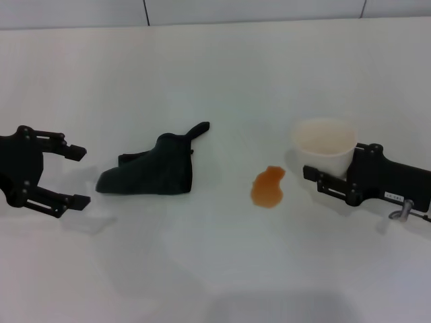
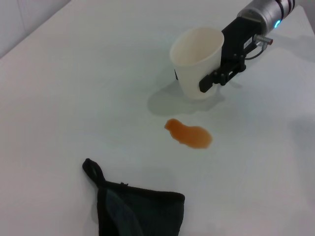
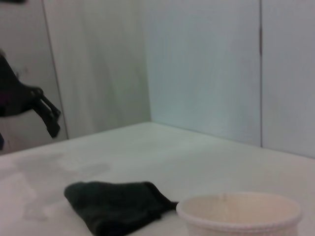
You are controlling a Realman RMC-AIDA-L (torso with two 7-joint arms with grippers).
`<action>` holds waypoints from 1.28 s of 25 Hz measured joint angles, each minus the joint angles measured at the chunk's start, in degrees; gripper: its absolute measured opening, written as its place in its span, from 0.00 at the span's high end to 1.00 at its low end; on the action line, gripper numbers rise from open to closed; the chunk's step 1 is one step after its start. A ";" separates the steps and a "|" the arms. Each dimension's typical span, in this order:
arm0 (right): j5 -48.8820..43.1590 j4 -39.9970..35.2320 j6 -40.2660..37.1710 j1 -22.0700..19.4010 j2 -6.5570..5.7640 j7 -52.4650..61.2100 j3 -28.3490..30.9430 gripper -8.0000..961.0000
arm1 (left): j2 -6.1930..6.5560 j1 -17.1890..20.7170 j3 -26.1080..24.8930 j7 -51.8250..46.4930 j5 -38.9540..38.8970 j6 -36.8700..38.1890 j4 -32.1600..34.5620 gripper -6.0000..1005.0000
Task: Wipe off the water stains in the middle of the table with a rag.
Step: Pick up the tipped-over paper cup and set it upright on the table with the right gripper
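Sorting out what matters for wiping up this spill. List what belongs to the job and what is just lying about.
Belongs to the job:
- puddle, orange-brown, mid-table
- rag, dark, crumpled, left of the puddle, not held
- table
- left claw, open, left of the rag

Just there:
- paper cup, upright, right of the puddle
- right claw, shut on the paper cup

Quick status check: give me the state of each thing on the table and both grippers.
Rag: crumpled on the table, not held.
Stain: orange-brown puddle, unwiped, apart from the rag.
Cup: upright, its inside partly visible.
Right gripper: shut on the cup.
Left gripper: open, left of the rag, holding nothing.
Table: white, wet only at the stain.
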 joint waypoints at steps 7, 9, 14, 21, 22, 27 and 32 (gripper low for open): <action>4.27 4.72 0.23 0.02 0.18 -8.06 0.25 0.44 | 0.08 0.10 0.04 -0.08 0.03 -0.19 -0.05 0.13; 6.09 6.40 0.74 0.14 0.31 -10.99 0.30 0.43 | 0.08 0.02 0.14 -0.39 0.03 -0.23 -0.10 0.13; 9.18 9.70 1.75 0.63 0.45 -14.94 0.34 0.40 | -0.10 -0.54 0.21 -0.66 0.04 -0.17 -0.10 0.13; 11.07 11.21 2.24 0.83 0.43 -16.44 0.32 0.36 | -0.25 -0.74 0.19 -0.68 0.08 -0.40 -0.10 0.13; 11.29 11.34 2.28 0.84 0.43 -16.62 0.32 0.35 | -0.25 -0.74 0.19 -0.69 0.09 -0.42 -0.10 0.13; 11.41 11.86 2.98 0.83 0.43 -16.89 0.34 0.33 | -0.35 -0.77 0.19 -0.73 0.19 -0.49 -0.10 0.13; 11.44 12.03 3.58 0.83 0.43 -17.06 0.36 0.26 | -0.37 -0.77 0.08 -0.80 1.06 -0.58 -0.10 0.13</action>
